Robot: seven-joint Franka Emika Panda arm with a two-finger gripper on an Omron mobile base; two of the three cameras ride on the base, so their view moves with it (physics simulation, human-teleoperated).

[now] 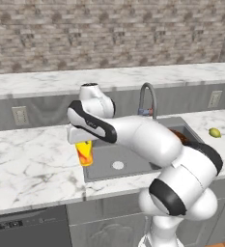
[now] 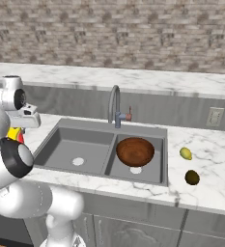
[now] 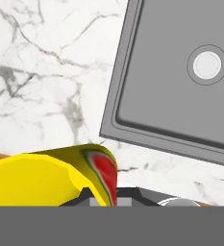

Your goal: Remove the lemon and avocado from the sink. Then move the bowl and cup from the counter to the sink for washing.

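My gripper is shut on the yellow cup, which hangs over the counter just left of the sink's left rim. In the hand view the cup lies close along the bottom, its red patch turned toward the left basin. The reddish-brown bowl sits in the right basin, over its drain. On the counter right of the sink rest the lemon and, nearer the front edge, the dark avocado.
A curved faucet rises behind the divider between the basins. The left basin holds nothing but its white drain. My own white arm reaches across the sink's front. Wall outlets sit on the backsplash.
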